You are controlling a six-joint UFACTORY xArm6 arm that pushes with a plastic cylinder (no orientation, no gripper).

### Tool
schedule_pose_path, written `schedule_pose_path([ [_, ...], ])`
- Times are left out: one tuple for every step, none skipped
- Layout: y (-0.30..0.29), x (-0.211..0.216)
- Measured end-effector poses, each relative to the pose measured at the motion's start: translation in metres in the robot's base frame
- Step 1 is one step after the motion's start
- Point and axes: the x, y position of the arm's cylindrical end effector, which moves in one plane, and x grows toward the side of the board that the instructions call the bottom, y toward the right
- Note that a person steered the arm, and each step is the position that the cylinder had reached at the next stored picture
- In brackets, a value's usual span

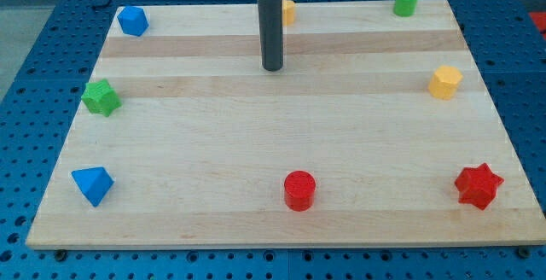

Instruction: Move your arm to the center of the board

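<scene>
My tip (272, 67) rests on the wooden board (281, 126) in its upper middle, a little above the board's centre. The dark rod rises straight up from it to the view's top. An orange block (288, 11), partly hidden behind the rod, sits just up and right of the tip. No block touches the tip.
Blocks ring the board: a blue block (132, 20) at top left, a green cylinder (406, 2) at top right, a yellow block (444, 83) at right, a green star (101, 98) at left, a blue block (92, 184) at bottom left, a red cylinder (299, 189) at bottom middle, a red star (478, 185) at bottom right.
</scene>
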Motion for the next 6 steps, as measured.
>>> schedule_pose_path([
  [0.000, 0.000],
  [0.000, 0.000],
  [0.000, 0.000],
  [-0.002, 0.014],
  [-0.021, 0.058],
  [-0.053, 0.074],
])
